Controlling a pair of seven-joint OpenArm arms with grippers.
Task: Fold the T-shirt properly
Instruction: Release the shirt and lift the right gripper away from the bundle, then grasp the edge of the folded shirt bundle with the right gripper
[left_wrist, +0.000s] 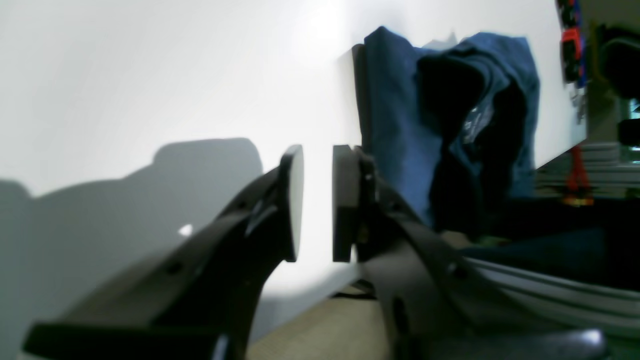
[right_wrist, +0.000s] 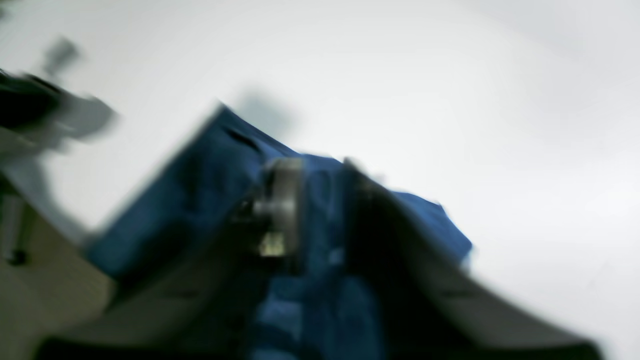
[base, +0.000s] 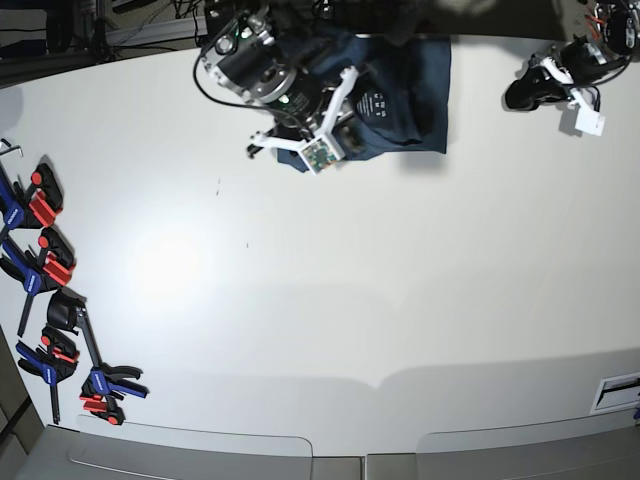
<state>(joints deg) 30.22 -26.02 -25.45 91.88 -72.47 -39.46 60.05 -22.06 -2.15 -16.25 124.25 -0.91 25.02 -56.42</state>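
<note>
T-shirt (base: 405, 85): bunched at table (base: 320, 300) far edge | right gripper (right_wrist: 320, 220): fingers slightly apart, empty, above the shirt | left gripper (left_wrist: 317, 200): fingers slightly apart, empty, well aside | step: likely spreading | next: lay flat before folding

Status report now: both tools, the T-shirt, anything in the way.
Right tool empty, slightly open, above the T-shirt, bunched at the table's far edge. Left tool empty, jaws slightly apart, off the shirt. Clamps far aside, nothing blocking.
</note>
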